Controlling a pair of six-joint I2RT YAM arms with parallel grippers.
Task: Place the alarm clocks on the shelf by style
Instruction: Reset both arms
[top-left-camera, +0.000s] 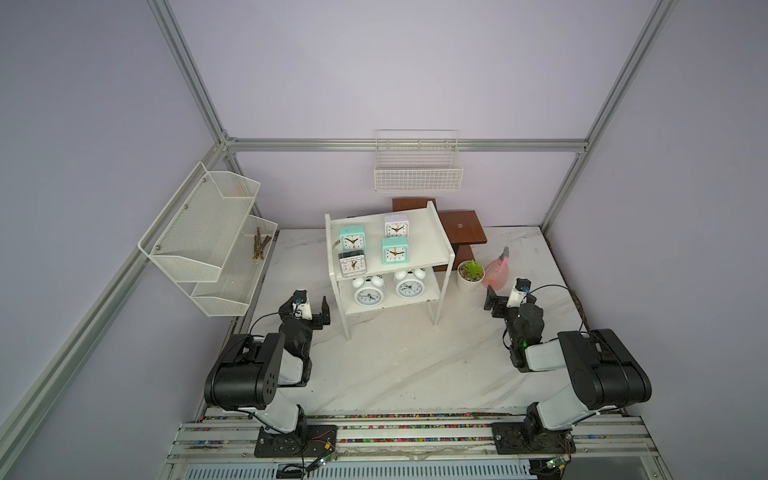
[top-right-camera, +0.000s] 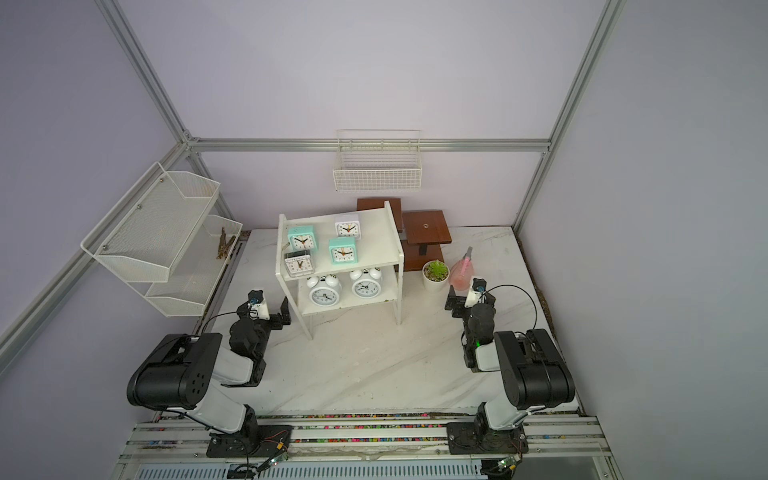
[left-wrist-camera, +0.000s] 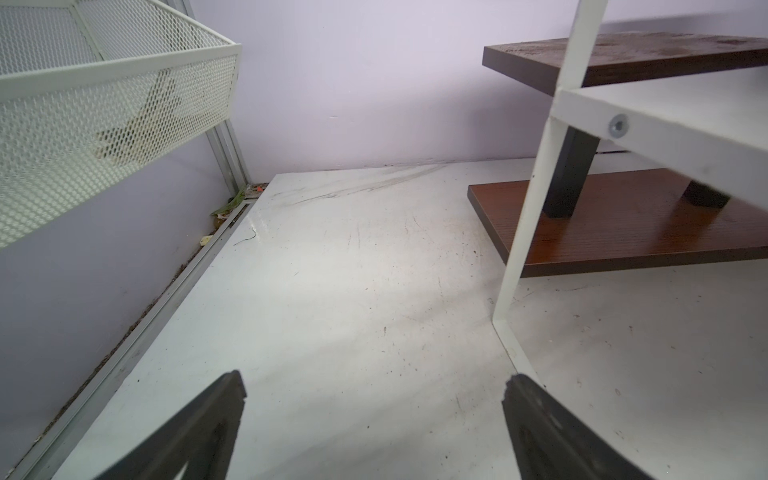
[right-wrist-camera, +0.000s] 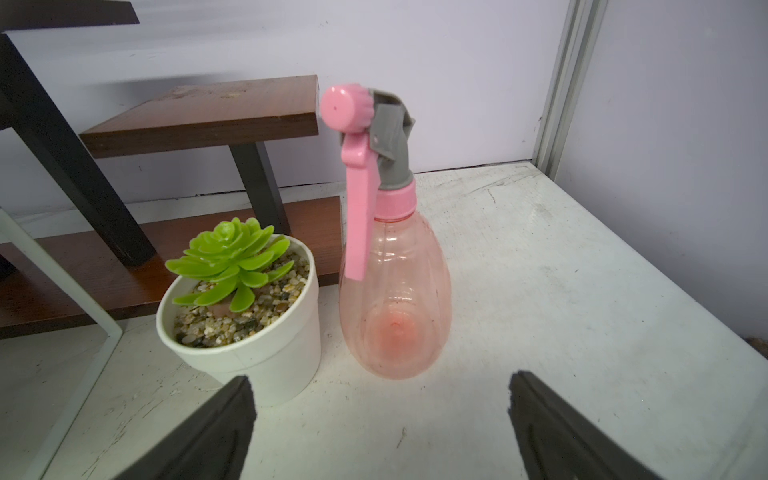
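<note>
The white two-tier shelf (top-left-camera: 432, 245) stands mid-table in both top views. Its upper board carries two mint green square alarm clocks (top-left-camera: 353, 239) (top-left-camera: 395, 250), a white square one (top-left-camera: 395, 226) and a dark-framed one (top-left-camera: 353, 264). Two round white twin-bell clocks (top-left-camera: 368, 293) (top-left-camera: 409, 286) stand side by side on the lower board. My left gripper (top-left-camera: 307, 309) (left-wrist-camera: 376, 376) hovers open and empty just left of the shelf's front leg (left-wrist-camera: 523, 232). Right of the shelf, my right gripper (top-left-camera: 508, 297) (right-wrist-camera: 381, 377) is open and empty, facing a spray bottle.
A pink spray bottle (right-wrist-camera: 395, 291) and a potted succulent (right-wrist-camera: 245, 307) stand close ahead of the right gripper. A brown stepped wooden stand (top-left-camera: 463, 226) sits behind the shelf. A mesh rack (top-left-camera: 199, 237) hangs on the left wall and a wire basket (top-left-camera: 417, 174) on the back wall.
</note>
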